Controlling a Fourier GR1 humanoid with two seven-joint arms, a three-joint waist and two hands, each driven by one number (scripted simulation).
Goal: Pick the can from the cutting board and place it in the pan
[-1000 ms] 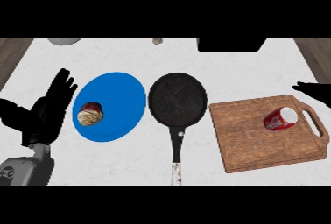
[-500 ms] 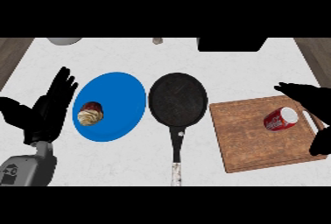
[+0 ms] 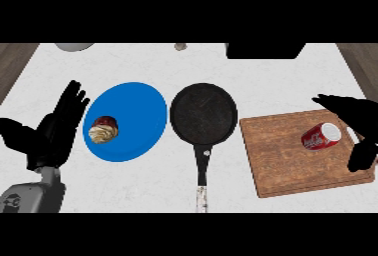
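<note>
I see the red cylindrical can [image 3: 320, 136] standing on the brown wooden cutting board [image 3: 284, 160], my right hand [image 3: 359, 125] spread beside it; left hand [image 3: 52, 130] rests with fingers straight, black round pan [image 3: 204, 113] centre.

The right robot hand [image 3: 359, 125] is cut off by the right edge, so its forearm does not show. It covers the right edge of the brown wooden cutting board [image 3: 284, 157]. A black box-shaped thing [image 3: 264, 50], a pale round thing [image 3: 74, 46] and a small grey thing [image 3: 181, 46] are cut at the top. The food [image 3: 103, 130] on the blue round plate [image 3: 140, 112] is too small to identify.
</note>
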